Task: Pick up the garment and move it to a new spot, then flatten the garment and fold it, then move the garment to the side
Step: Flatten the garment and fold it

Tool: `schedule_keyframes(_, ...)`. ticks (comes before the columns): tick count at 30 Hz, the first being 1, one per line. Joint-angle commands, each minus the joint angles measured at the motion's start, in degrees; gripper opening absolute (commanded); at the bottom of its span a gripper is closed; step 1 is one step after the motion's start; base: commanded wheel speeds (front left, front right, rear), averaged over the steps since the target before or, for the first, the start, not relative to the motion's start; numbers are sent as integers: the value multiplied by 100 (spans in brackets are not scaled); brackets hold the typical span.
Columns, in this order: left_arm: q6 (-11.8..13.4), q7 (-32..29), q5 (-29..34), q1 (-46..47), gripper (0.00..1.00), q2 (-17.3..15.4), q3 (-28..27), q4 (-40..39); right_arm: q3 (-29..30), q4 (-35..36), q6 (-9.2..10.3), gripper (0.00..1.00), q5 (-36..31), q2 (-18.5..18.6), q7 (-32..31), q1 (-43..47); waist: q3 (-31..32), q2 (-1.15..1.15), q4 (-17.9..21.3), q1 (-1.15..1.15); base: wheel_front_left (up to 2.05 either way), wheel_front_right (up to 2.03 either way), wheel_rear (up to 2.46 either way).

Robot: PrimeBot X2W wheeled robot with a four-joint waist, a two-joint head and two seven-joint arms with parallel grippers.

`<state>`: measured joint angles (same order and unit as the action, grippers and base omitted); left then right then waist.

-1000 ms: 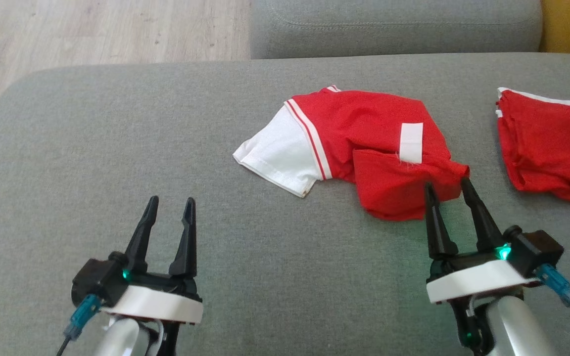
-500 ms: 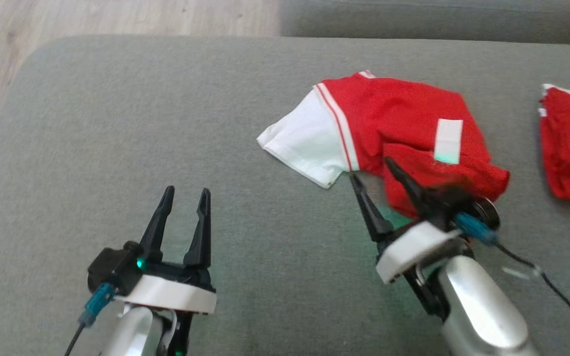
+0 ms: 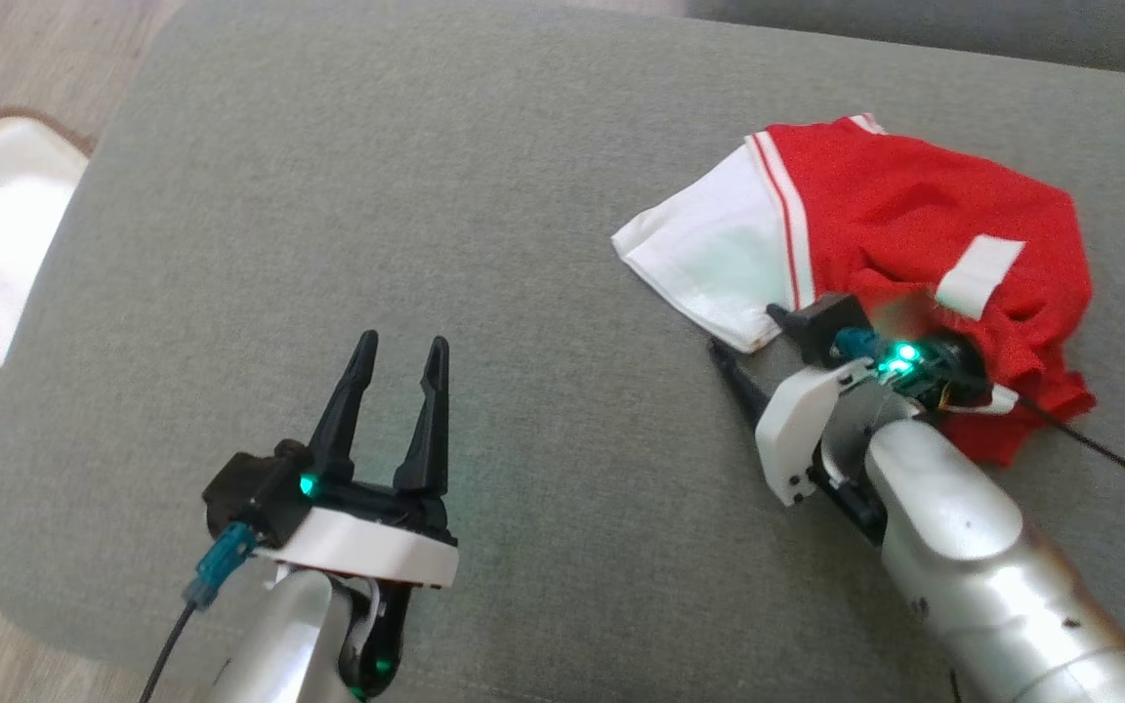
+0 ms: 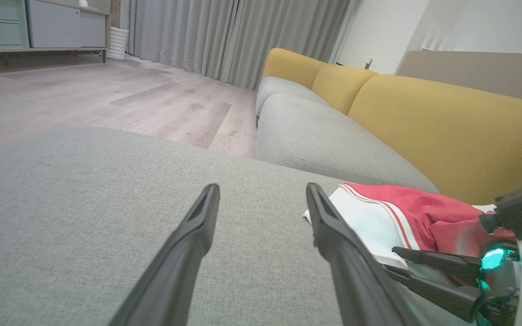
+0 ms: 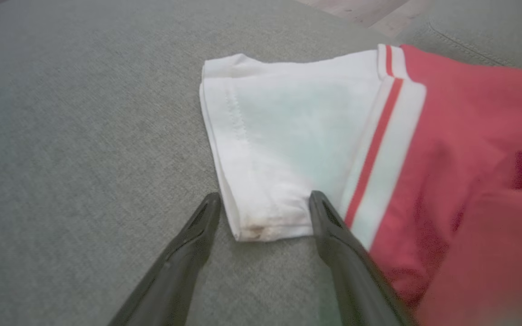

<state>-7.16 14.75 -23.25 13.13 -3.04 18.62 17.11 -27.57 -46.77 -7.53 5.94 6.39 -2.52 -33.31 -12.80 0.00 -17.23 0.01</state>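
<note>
A home living room: yellow-backed sofa (image 4: 424, 117), grey curtains (image 4: 224, 36), wood floor (image 4: 107, 95).

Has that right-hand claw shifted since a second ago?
Yes. The right gripper went leftward along the near edge of the garment, from its red fold to the corner of the white sleeve.

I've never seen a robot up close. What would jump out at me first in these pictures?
First, the bright red and white garment, lying crumpled at the right of the grey cushion. Next, the right gripper, its two dark fingers open on either side of the white sleeve at its near corner. The left gripper hovers open over bare cushion, nearer the robot.
</note>
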Motion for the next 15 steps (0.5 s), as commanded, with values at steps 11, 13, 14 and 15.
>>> schedule_keyframes(11,-32,25,-88,263,100,12,-146,-122,-330,-850,4,0,218,-281,590,-632,-58,0,-80,-1,0,0,0)
schedule_keyframes(13,-32,25,-82,241,100,13,-144,-99,-535,-703,4,0,415,-316,845,-696,9,0,-17,-1,0,0,0)
schedule_keyframes(14,-32,25,-80,228,100,13,-142,-91,-663,-598,4,0,521,-328,958,-742,48,0,17,-1,0,0,0)
schedule_keyframes(15,-32,25,-76,214,100,14,-141,-84,-789,-473,4,0,645,-336,1062,-791,88,0,49,-1,0,0,0)
